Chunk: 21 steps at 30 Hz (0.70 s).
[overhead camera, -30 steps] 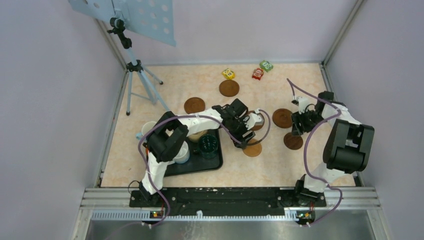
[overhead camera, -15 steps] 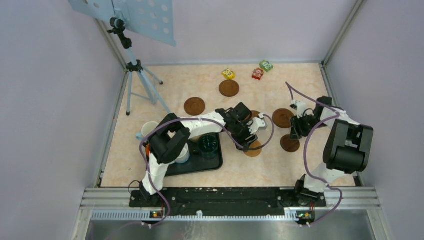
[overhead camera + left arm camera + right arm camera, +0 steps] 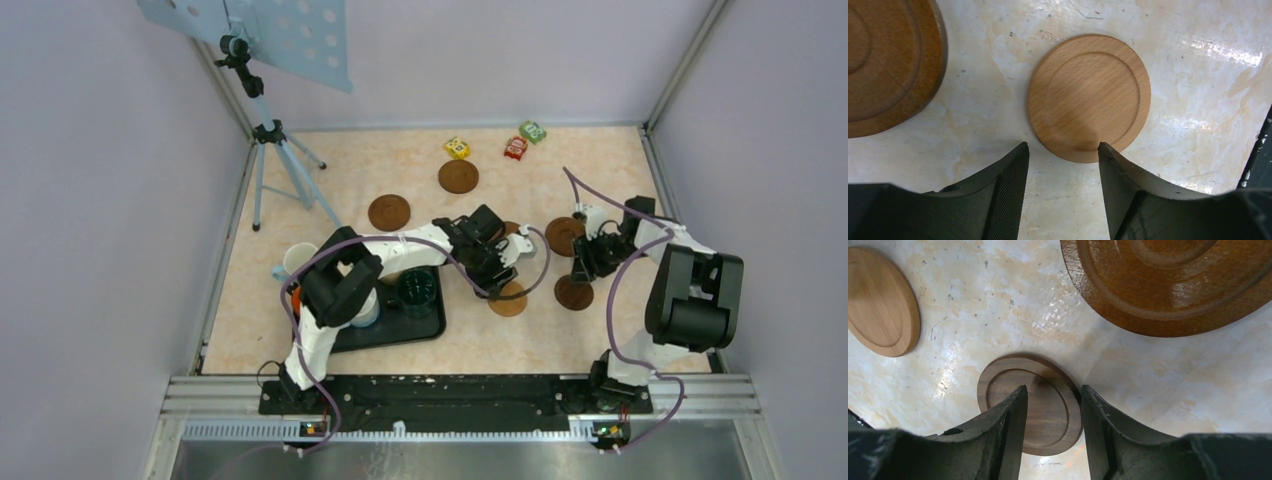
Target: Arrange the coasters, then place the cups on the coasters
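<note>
Several brown coasters lie on the table. A light wooden coaster (image 3: 1089, 97) (image 3: 508, 298) lies flat just past my left gripper (image 3: 1063, 150) (image 3: 493, 268), which is open with bare table between its fingers. A darker ringed coaster (image 3: 888, 65) is off to its left. My right gripper (image 3: 1050, 392) (image 3: 582, 266) is open, its fingertips over a dark walnut coaster (image 3: 1045, 412) (image 3: 574, 292) that lies flat. A large dark coaster (image 3: 1173, 285) (image 3: 565, 236) lies beyond it. The cups stand at the left: a dark green one (image 3: 416, 290) and white ones (image 3: 297, 258), partly hidden by the left arm.
The cups stand in and beside a black tray (image 3: 400, 330) near the left arm. Two more coasters (image 3: 458, 176) (image 3: 389, 211) lie further back. Small yellow (image 3: 457, 148), red (image 3: 515, 148) and green (image 3: 532, 131) blocks sit by the far wall. A tripod (image 3: 275, 150) stands at back left.
The right gripper has moved toward the near left, and the walnut coaster under it has slid the same way. Both grippers have narrowed a little. The left arm has barely shifted.
</note>
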Each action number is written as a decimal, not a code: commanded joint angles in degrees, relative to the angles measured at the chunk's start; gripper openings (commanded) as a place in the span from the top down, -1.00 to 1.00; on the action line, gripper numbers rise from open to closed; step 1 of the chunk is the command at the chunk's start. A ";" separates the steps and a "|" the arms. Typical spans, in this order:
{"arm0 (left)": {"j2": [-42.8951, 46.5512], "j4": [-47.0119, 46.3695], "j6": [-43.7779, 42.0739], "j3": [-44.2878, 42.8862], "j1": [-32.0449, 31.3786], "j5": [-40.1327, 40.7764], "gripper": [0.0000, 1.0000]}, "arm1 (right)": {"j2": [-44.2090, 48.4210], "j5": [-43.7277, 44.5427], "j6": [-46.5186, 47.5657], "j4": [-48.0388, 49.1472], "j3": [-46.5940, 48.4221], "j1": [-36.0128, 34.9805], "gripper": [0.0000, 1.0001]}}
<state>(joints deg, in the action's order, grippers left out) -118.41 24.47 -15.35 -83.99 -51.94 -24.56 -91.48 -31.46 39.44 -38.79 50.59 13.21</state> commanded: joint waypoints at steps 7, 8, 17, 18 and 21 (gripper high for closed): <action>7.12 -0.95 2.36 -7.87 10.47 7.76 -0.47 | 5.33 -8.34 -11.90 4.12 9.36 -2.43 -0.03; 7.14 -1.06 2.55 -8.28 11.72 8.59 -0.49 | 5.42 -7.95 -14.93 6.40 10.22 -3.41 -0.04; 6.93 -3.13 3.45 -9.33 20.71 19.59 -0.55 | -3.92 6.66 -34.98 27.63 20.64 -17.70 -0.04; 6.86 -2.65 3.56 -9.36 21.75 19.85 -0.55 | -5.92 7.97 -36.61 28.71 22.38 -19.10 -0.04; 6.64 -1.18 3.64 -8.83 24.16 20.70 -0.55 | -11.75 12.58 -40.84 31.65 27.56 -23.06 -0.04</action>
<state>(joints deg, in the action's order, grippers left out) -113.40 22.68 -12.67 -91.85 -30.39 -7.01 -97.19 -26.72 7.75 -15.27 71.90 -5.19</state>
